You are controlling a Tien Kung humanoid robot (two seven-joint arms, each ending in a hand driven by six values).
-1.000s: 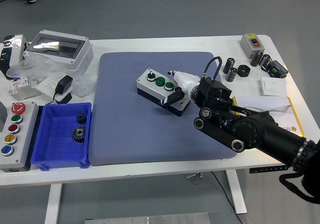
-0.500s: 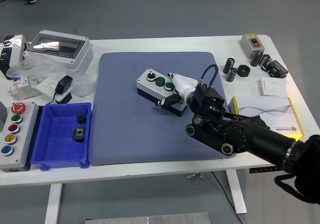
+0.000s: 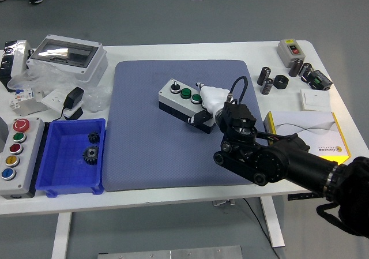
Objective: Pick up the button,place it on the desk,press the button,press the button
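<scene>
Two button boxes: one [image 3: 183,105] on the blue mat [image 3: 150,149], one [image 3: 14,155] at the left. Two gears [image 3: 91,146] in one blue bin [image 3: 55,181]. One robot hand [image 3: 212,100].

Matt woven mat [image 3: 150,149] (cloth); glossy plastic bin [image 3: 60,172].

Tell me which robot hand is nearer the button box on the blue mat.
Right. The right hand is at the right end of the button box, over its buttons. The left hand is not in view.
</scene>
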